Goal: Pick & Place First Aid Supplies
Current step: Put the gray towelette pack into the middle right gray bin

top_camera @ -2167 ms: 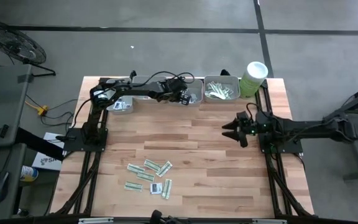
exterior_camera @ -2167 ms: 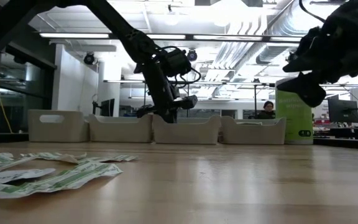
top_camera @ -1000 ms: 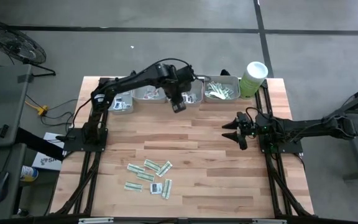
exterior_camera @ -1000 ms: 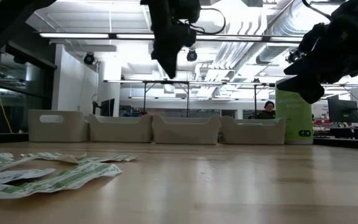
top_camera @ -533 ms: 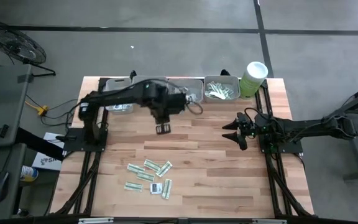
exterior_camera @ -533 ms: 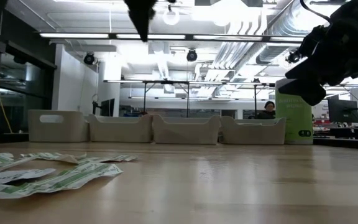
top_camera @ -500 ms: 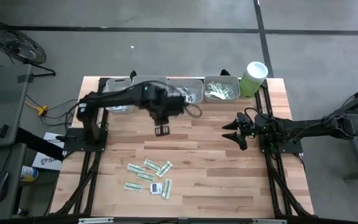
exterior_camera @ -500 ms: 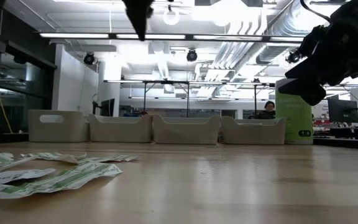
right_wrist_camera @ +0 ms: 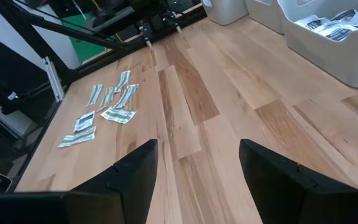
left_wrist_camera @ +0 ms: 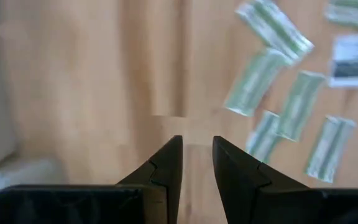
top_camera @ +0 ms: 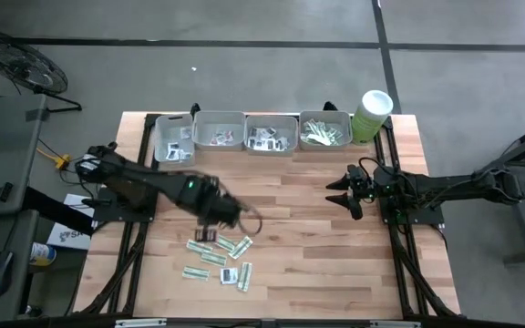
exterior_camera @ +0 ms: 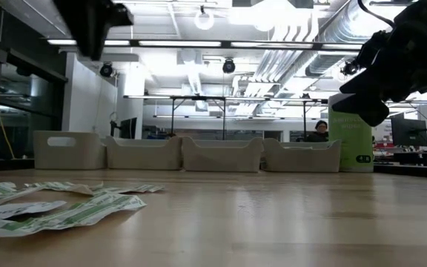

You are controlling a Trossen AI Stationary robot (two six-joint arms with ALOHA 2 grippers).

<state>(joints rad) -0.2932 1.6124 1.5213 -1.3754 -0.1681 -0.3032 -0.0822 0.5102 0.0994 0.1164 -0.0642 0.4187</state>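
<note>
- Several sachets [top_camera: 218,258] lie loose at lower centre of the surface [top_camera: 335,264] in the high view; left gripper [top_camera: 206,235] hovers at their upper edge, right gripper [top_camera: 340,193] waits at right, spread wide.
- Left wrist view: fingers [left_wrist_camera: 166,165] slightly parted, empty; best to centre over one strip [left_wrist_camera: 254,82] before descending.
</note>
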